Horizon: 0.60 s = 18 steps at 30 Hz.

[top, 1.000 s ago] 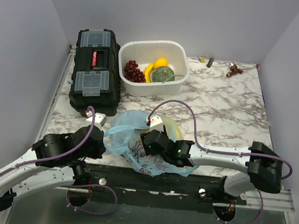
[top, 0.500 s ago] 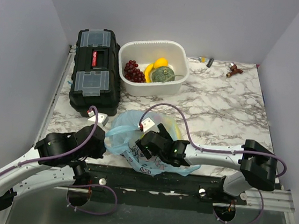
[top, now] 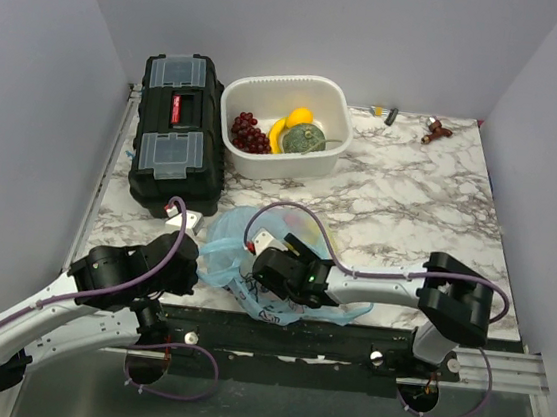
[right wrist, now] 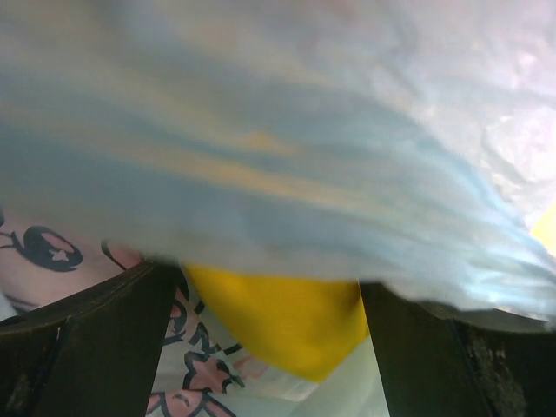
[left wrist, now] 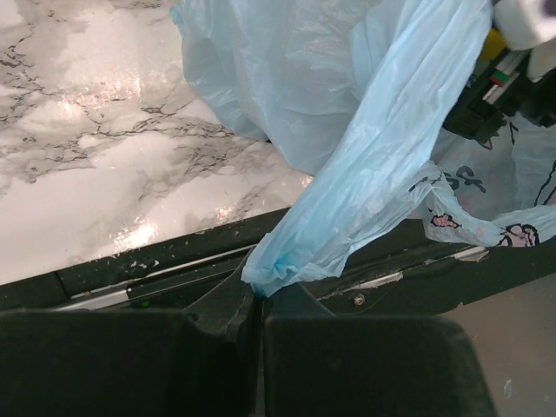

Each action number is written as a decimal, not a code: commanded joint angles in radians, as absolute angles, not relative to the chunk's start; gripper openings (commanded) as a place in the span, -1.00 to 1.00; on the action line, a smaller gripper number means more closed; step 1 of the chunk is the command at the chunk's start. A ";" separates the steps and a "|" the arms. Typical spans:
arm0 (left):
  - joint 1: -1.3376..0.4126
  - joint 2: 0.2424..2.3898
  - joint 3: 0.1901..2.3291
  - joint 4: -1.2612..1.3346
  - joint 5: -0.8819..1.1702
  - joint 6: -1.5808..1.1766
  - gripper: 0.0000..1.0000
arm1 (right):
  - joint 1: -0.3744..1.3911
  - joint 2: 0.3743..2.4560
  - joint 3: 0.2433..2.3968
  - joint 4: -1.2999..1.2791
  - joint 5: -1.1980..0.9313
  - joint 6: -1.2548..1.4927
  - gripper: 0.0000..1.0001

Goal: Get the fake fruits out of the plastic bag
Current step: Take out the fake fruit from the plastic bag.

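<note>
The light-blue plastic bag (top: pixel 245 233) with a cartoon face lies crumpled at the table's front edge. My left gripper (left wrist: pixel 259 291) is shut on a bunched loop handle of the plastic bag (left wrist: pixel 365 148), pulling it taut. My right gripper (top: pixel 270 268) reaches into the bag's mouth. In the right wrist view its jaws stand open and wide under blue film, with a yellow fake fruit (right wrist: pixel 278 321) lying between the fingers (right wrist: pixel 87 347); its shape is unclear. Purple grapes (top: pixel 250 133), a banana (top: pixel 278 134) and a green melon (top: pixel 304 139) lie in the white tub (top: pixel 329 159).
A black toolbox (top: pixel 178 132) stands at the back left, next to the tub. An orange-yellow lemon (top: pixel 300 116) is in the tub too. Small odd bits (top: pixel 435 131) lie at the far right back. A black rail (left wrist: pixel 130 274) runs along the table's front edge.
My right gripper has pushed down, deeper into the bag, and its jaws have spread wider. The left gripper keeps its hold on the handle in the same spot.
</note>
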State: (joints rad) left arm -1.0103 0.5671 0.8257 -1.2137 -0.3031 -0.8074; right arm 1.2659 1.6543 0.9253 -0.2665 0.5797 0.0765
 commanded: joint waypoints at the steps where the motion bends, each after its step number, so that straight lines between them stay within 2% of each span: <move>1: -1.012 0.569 0.820 -1.213 -0.298 -0.792 -1.00 | 1.267 1.734 0.954 -0.268 0.618 0.030 0.68; 3: -1.012 0.566 0.819 -1.215 -0.298 -0.792 -1.00 | 1.266 1.761 0.962 -0.252 0.646 0.028 0.64; 8: -1.012 0.563 0.819 -1.215 -0.299 -0.794 -1.00 | 1.267 1.789 0.998 -0.251 0.658 0.032 0.37; 18: -1.012 0.564 0.819 -1.213 -0.299 -0.794 -1.00 | 1.268 1.651 0.997 -0.214 0.560 0.086 -0.17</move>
